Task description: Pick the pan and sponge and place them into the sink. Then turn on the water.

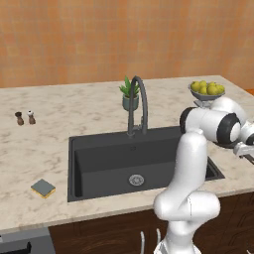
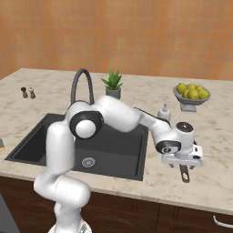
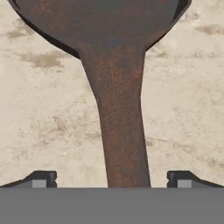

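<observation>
The pan (image 3: 100, 22) is rusty reddish-brown and rests on the marble counter right of the sink (image 2: 116, 152). Its handle (image 3: 122, 131) runs toward me and passes between my fingertips (image 3: 43, 179). My gripper (image 3: 111, 180) is open and straddles the handle without squeezing it. From the right base view the gripper (image 2: 182, 166) hangs low over the pan, whose handle end (image 2: 184, 174) pokes out below the hand. The sponge (image 1: 43, 188), grey-blue over yellow, lies on the counter left of the sink (image 1: 99, 166). No water runs from the faucet (image 1: 139, 101).
A potted plant (image 1: 130, 94) stands behind the faucet. A bowl of lemons (image 2: 191, 94) and a soap dispenser (image 2: 164, 112) sit at the back right, beyond the pan. Salt and pepper shakers (image 1: 25, 117) stand at the far left. The counter's front edge runs close below the pan.
</observation>
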